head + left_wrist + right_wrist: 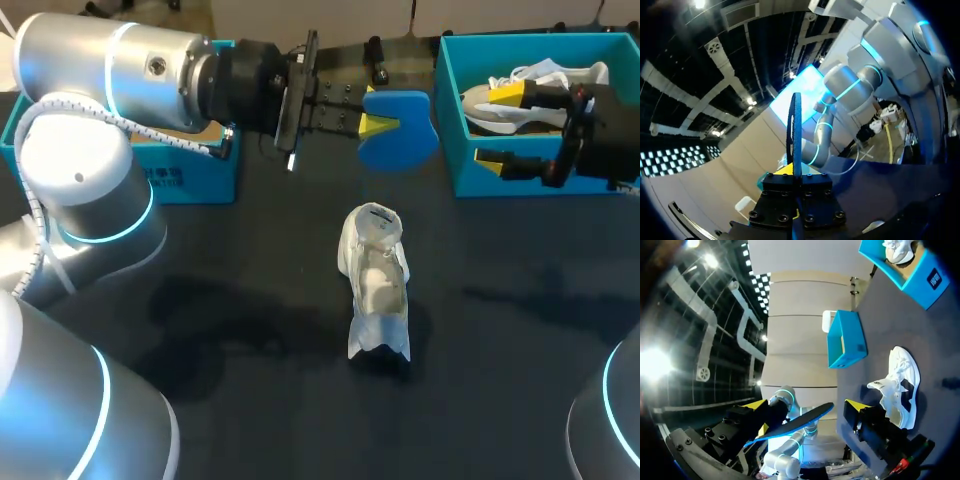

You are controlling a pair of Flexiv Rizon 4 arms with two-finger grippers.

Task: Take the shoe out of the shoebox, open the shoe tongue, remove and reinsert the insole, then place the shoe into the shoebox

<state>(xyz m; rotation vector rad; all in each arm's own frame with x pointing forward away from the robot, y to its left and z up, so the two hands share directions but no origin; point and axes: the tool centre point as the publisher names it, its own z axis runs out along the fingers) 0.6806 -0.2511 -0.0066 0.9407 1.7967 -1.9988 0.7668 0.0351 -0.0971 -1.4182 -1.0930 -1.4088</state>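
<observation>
- Where's the shoe (375,280)?
- It lies on the table (250,300), near the middle, out of both boxes. It's white and its opening faces up. The right wrist view shows it (900,385) on the dark tabletop too, with nothing touching it.
- And the insole (405,135)?
- It's blue and held in the air above the far part of the table, beyond the shoe and well clear of it. The left gripper (380,125) has it, with the arm stretched level across from the left.
- Is that a firm grip?
- It looks so. In the left wrist view the insole (796,130) stands edge-on, straight out from the left gripper (795,170), pinched between the fingers. One yellow tip shows just beside the blue edge.
- What about the right gripper (497,126)?
- It hangs over the right box (520,185), with its fingers spread wide and nothing between them. Its tips point toward the insole but stay apart from it. From its own wrist view, the right gripper (806,405) shows both yellow tips far apart, and the insole (790,427) is out ahead, crossing the gap in the picture.
- Is there anything in the right box?
- A second shoe (550,72), white, lies inside, under the right gripper.
- And the left box (190,175)?
- It sits at the far left, mostly hidden behind the left arm, and I can't tell what it contains.
</observation>
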